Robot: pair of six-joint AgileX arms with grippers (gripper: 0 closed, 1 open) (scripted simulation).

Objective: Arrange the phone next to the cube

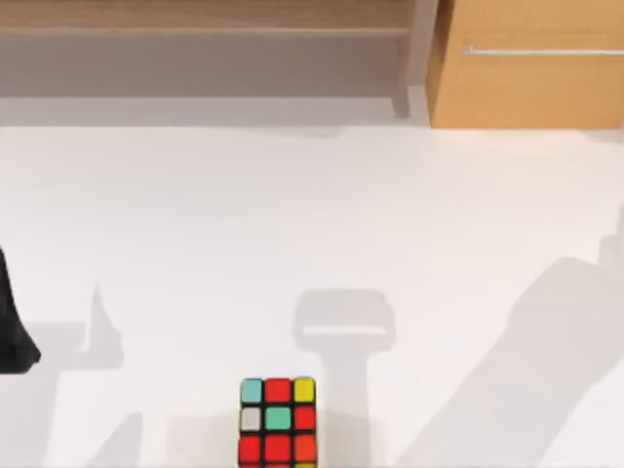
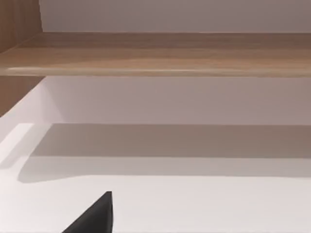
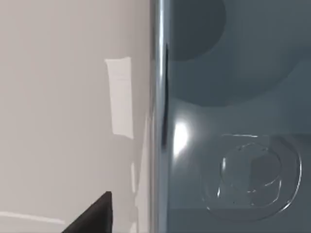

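White tabletop under wooden shelf; small multicoloured 3x3 puzzle cube at near edge. Glossy grey-blue phone close before our right wrist camera, possibly held; finger state unclear. Our left arm at left edge.

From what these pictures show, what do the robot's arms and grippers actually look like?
Little of them is in frame. The left arm is a matte black, tapering shape at the top view's left edge. Each wrist view catches one black wedge-shaped fingertip: the left gripper and the right gripper. No cables or markings are visible.
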